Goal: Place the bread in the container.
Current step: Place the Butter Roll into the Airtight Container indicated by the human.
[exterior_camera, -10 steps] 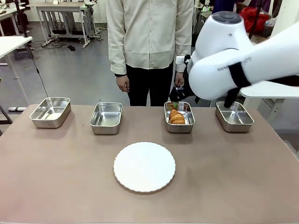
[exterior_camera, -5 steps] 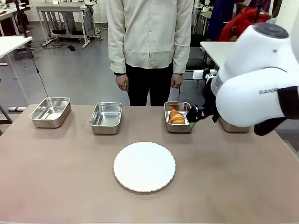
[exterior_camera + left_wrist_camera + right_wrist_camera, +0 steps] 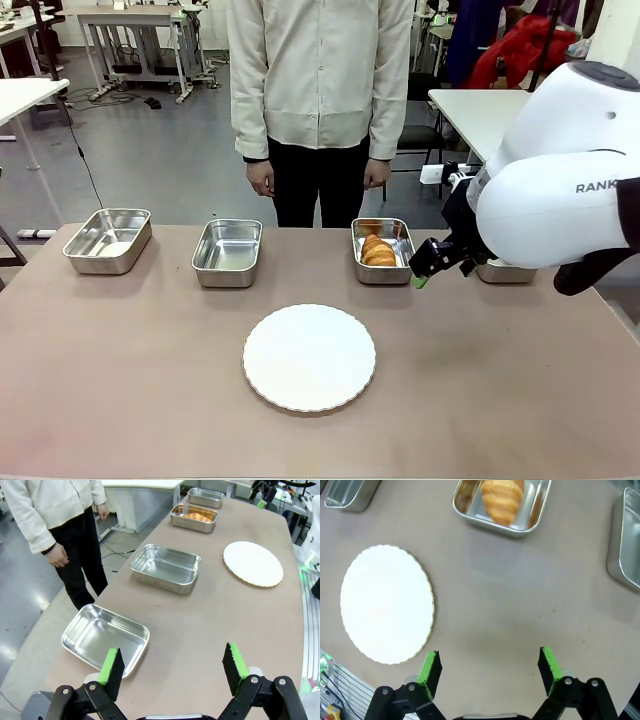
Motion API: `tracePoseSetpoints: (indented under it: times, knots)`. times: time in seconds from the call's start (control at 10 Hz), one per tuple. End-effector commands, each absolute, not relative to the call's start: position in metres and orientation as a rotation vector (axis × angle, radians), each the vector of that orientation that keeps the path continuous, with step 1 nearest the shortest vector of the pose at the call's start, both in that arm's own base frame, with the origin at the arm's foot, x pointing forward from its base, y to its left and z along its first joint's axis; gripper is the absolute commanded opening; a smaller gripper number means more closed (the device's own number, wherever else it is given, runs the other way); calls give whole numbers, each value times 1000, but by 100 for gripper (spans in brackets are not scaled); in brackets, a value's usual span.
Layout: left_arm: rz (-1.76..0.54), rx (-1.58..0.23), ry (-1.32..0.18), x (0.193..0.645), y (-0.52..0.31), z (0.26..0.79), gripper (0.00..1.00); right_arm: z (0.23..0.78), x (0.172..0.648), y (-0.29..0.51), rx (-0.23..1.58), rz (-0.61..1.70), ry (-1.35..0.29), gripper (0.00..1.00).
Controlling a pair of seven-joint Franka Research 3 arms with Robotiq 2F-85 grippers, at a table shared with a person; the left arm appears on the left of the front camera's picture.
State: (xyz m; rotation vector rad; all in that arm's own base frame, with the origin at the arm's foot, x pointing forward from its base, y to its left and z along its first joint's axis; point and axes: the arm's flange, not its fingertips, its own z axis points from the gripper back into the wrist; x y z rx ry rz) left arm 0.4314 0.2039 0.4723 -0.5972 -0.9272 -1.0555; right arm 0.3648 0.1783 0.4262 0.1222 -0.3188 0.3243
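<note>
Bread, a golden-brown, ridged, glossy croissant with tapered ends, lies lengthwise inside the third shallow rectangular stainless-steel container counting from the robot's left, its pale tip pointing toward the near wall in the right wrist view. The right gripper, black with green pads, hangs just beside that pan's right-hand wall, jaws spread wide and holding nothing (the croissant is well clear of the fingers). From the right wrist camera the bread sits at the top edge, with bare brown tabletop between it and the fingertips. The round white plate with a scalloped rim lies near the table's middle, apart from the pans. The left gripper is also wide open and empty, over the table's end by the first steel pan.
</note>
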Motion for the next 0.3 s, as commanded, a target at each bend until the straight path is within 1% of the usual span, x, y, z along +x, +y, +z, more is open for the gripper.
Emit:
tracePoseSetpoints:
  times: [0.0,0.2]
  knots:
    - [-1067,-594,-936,430,203,473,100,427,363,181,116,308,-322,100]
    - [-1067,-594,-936,430,203,473,100,427,363,181,116,308,-322,100]
